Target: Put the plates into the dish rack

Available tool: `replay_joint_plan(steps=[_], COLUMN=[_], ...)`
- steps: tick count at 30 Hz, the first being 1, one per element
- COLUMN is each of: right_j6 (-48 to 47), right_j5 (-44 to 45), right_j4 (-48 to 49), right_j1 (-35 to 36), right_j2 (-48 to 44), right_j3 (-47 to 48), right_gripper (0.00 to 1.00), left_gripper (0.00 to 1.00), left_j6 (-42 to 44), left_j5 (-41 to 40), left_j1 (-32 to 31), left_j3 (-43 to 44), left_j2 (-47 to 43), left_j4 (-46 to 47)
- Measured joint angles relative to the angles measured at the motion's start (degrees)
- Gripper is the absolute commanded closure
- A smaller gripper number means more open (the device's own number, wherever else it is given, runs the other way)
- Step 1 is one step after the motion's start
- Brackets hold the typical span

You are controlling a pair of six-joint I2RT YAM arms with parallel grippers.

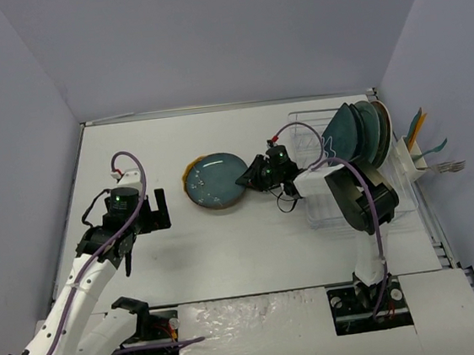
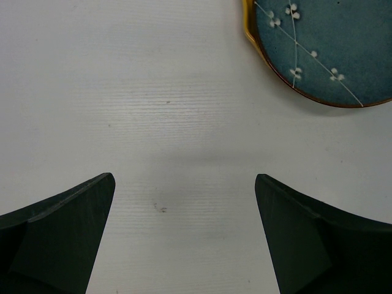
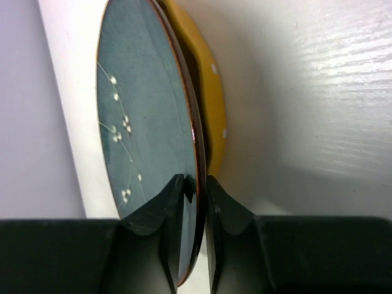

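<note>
Near the middle of the bench (image 1: 253,252), a little toward its far edge, a glossy blue-teal plate (image 1: 212,182) painted with small white blossoms lies flat on top of an orange-yellow plate (image 1: 189,172). Only a sliver of the lower plate's rim peeks out on the left. Against the right edge of the bench stands the white wire dish rack (image 1: 308,140). Four plates (image 1: 353,136) in dark teal and grey-green tones stand on edge in its far slots. A utensil holder (image 1: 406,160) hangs on the rack's right side, with a fork (image 1: 450,167) and coloured handles sticking out. The right arm reaches leftward over the near part of the rack and hides some of its wires.

The right end effector (image 1: 248,176) meets the blue-teal plate at its right rim. Its wrist view shows the fingers (image 3: 171,205) clenched, one on each face of that rim, grasping the plate. Whether the plate has lifted off the orange-yellow plate (image 3: 211,98) cannot be told.

The left end effector (image 1: 161,209) hovers near the left edge of the bench, just left of the stacked plates. Its fingers (image 2: 61,239) are spread wide and hold nothing. Bare bench shows between them, and the blue-teal plate (image 2: 324,49) sits apart beyond them.
</note>
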Motion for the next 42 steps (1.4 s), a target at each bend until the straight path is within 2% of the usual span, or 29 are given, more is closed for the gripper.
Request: replay_joint_plan(steps=[2, 12, 20, 26, 30, 34, 38, 42], right_j6=[0.6, -0.8, -10.9, -22.8, -33.3, -44.1, -53.7, -60.5], right_j5=[-0.4, -0.1, 0.7, 2.4, 8.9, 20.5, 31.4, 38.4], right_j4=[0.2, -4.6, -22.1, -37.0, -45.7, -52.4, -56.9, -60.5], right_j1=[-0.1, -0.5, -1.1, -5.0, -10.7, -15.0, -16.1, -16.1], right_j2=[-0.1, -2.6, -9.4, -19.5, -26.8, -31.6, -33.6, -32.7], right_j3=[0.3, 2.5, 11.4, 21.2, 27.4, 31.5, 32.2, 32.2], right_gripper=[1.00, 1.00, 1.00, 1.00, 1.00, 1.00, 1.00, 1.00], left_gripper=[0.03, 0.03, 0.03, 0.03, 0.03, 0.03, 0.03, 0.03], left_j6=[0.0, 0.0, 0.0, 0.2, 0.5, 0.8, 0.9, 1.1], left_j5=[0.0, -0.3, -1.1, -1.6, -2.4, -2.4, -1.9, -1.6], left_j1=[0.0, 0.0, 0.0, 0.2, 0.5, 1.2, 2.4, 3.0], left_j3=[0.0, 0.0, 0.0, 0.0, 0.0, 0.0, 0.0, 0.0], left_j2=[0.0, 0.0, -0.2, -0.3, -0.2, -0.1, 0.3, 0.4], left_j4=[0.0, 0.0, 0.0, -0.1, -0.1, -0.1, -0.1, -0.1])
